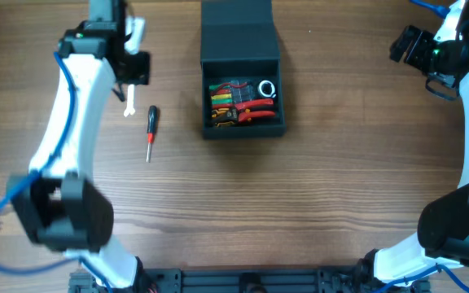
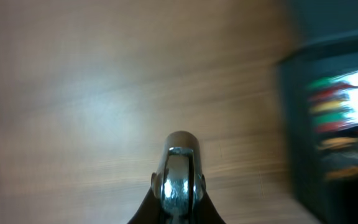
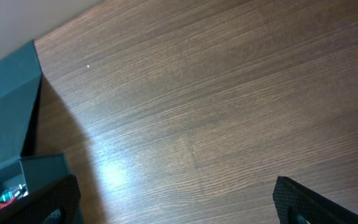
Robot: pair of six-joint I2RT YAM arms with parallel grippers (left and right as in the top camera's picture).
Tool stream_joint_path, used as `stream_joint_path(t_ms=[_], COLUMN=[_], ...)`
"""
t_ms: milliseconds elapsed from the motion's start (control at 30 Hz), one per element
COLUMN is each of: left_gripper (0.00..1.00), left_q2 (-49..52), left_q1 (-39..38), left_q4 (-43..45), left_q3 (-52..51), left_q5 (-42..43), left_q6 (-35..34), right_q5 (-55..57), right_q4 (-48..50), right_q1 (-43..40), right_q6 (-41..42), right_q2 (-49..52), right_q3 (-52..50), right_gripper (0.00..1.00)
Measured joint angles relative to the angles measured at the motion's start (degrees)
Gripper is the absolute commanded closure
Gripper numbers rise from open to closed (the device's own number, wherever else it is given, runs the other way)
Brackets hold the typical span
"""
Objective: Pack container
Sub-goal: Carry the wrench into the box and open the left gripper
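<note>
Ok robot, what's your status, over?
Left claw shut on wrench. Right claw open, empty. Container open, tools inside. Screwdriver on table, not blocking.

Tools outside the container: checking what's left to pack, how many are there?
2. A screwdriver lies on the table left of the container; a silvery tool is gripped in the left gripper. More may hide under the arms.

text: none legible | labels: none legible | numbers: none legible
</note>
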Motion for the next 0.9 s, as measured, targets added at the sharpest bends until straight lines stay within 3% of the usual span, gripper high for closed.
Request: stream_joint_path(t_ms=[133, 367, 533, 800, 900], left_gripper=[0.96, 0.96, 0.96, 0.96, 0.96], left_q2=[-5.2, 1.4, 10.1, 16.8, 16.8], left_q1=[-11.0, -24.3, -27.6, -27.9, -27.8], left_q4=[2.9, 3.1, 4.3, 13.8, 18.2], left_q3=[0.2, 0.2, 0.2, 0.2, 0.2], left_q5=[0.0, 0.6, 1.3, 1.3, 1.3], left_q6=[6.8, 27.1, 44.5, 62.6, 65.7], right_q5=[0.0, 0.0, 0.0, 0.0, 0.0], right_q4=[0.7, 0.9, 0.9, -0.4, -0.8], right_q1=[0.0, 0.0, 0.0, 0.0, 0.0], right_q6=[0.0, 0.0, 0.0, 0.0, 0.0], right_q2=[0.0, 0.0, 0.0, 0.0, 0.0], right_q3=[0.0, 0.0, 0.0, 0.0, 0.0], right_gripper=[0.0, 0.0, 0.0, 0.0, 0.0])
